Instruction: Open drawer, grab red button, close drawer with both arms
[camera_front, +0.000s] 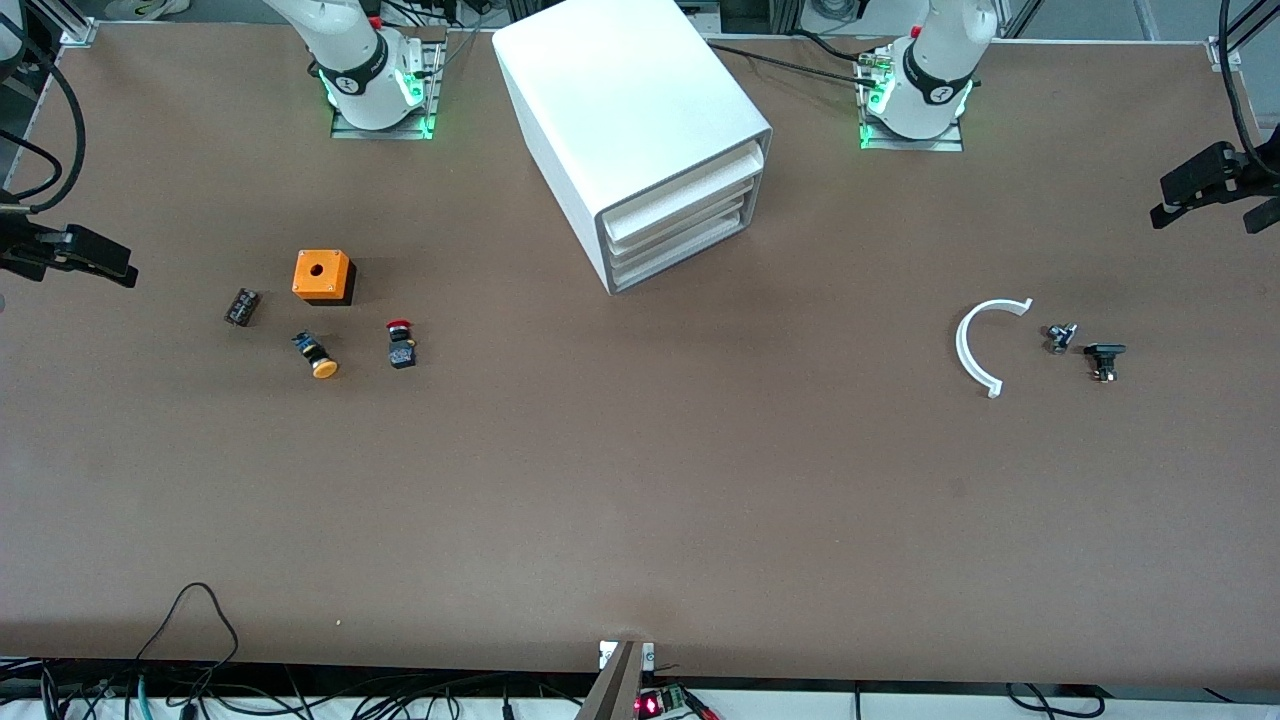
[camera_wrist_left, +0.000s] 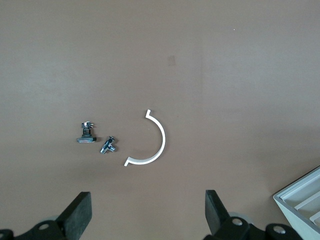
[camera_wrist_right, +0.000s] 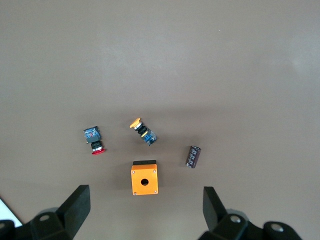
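Front view: we see cabinet (camera_front: 640, 130) between arm bases, all three drawers shut; middle drawer (camera_front: 680, 225) not yet pulled. We judge task at very start, opening step pending.

Button (camera_front: 401, 344), red cap, lies on table toward right arm's end from cabinet, nearer camera than it, beside yellow-capped button (camera_front: 316, 355) and orange box (camera_front: 323, 276).

Left gripper (camera_wrist_left: 147, 212) high over white arc piece (camera_wrist_left: 150, 140), fingers apart, empty. Right gripper (camera_wrist_right: 145, 212) over orange box, fingers apart, empty.

Next, we judge: one gripper must reach drawer front, hook its lip, pull straight.

No readable writing.

red-capped button (camera_wrist_right: 94, 142), yellow-capped button (camera_wrist_right: 142, 131), orange box (camera_wrist_right: 144, 178) and dark cylinder (camera_wrist_right: 193, 156) under spread right gripper (camera_wrist_right: 145, 207) fingers (camera_wrist_right: 76, 205)
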